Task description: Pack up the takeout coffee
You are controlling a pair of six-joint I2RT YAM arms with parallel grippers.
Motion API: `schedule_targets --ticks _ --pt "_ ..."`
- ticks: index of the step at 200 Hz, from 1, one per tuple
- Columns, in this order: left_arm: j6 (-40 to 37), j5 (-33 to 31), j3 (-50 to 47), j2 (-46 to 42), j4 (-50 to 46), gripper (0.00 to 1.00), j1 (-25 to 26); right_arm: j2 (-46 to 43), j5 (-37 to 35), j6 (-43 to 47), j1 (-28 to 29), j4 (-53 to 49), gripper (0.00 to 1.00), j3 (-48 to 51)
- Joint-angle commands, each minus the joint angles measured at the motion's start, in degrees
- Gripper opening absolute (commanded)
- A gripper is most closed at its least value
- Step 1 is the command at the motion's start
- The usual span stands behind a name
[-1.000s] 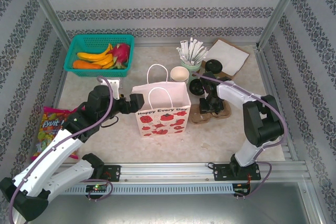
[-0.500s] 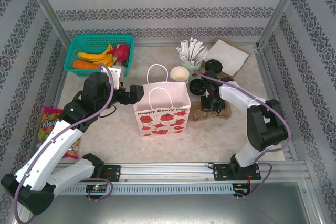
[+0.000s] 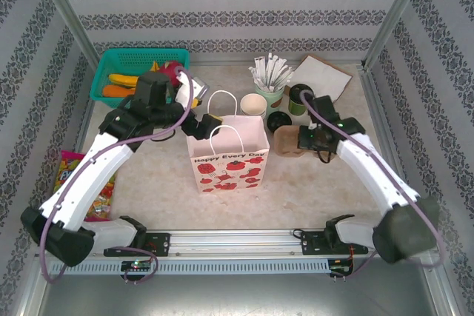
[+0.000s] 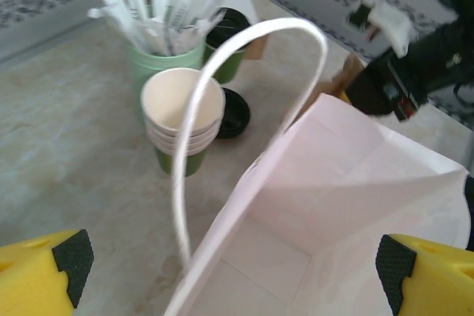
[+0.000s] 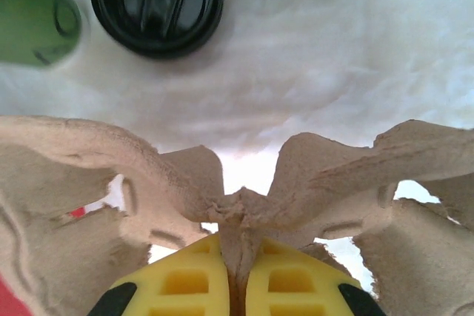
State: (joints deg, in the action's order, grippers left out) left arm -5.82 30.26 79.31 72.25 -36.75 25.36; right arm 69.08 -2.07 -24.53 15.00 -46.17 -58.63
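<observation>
Left arm [image 3: 111, 155] swings up over the paper bag [image 3: 229, 160] since a second ago; left jaws wide, straddling its open mouth, bare floor in view. Right jaws pinched on the pulp carrier [image 5: 237, 209] centre rib. We see the takeout coffee [image 3: 298, 100] lidded, upright on the tabletop [image 3: 148, 175], near the cup of wrapped sticks [image 3: 270, 95]. Basket [image 3: 98, 83] holds fruit [image 3: 118, 79].

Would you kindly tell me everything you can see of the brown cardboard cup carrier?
The cup carrier is rough moulded brown pulp, with cup wells either side of a raised central ridge; the wells in view look empty. The right gripper is shut on that ridge, its yellow fingers pinching it. From above it sits just right of the paper bag. It is lifted off the table.
</observation>
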Motion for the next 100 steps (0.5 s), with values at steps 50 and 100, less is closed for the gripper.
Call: schedule_targets --ticks 50,100 --pt "-6.7 3.3 9.3 9.5 -0.3 0.73 -0.6 -12.3 6.9 -6.6 -3.0 -2.1 0.0 -1.7" --pt "0.7 2.6 10.1 10.1 5.3 0.0 -0.3 -12.5 17.8 -6.8 -3.0 -2.5 0.0 -7.1"
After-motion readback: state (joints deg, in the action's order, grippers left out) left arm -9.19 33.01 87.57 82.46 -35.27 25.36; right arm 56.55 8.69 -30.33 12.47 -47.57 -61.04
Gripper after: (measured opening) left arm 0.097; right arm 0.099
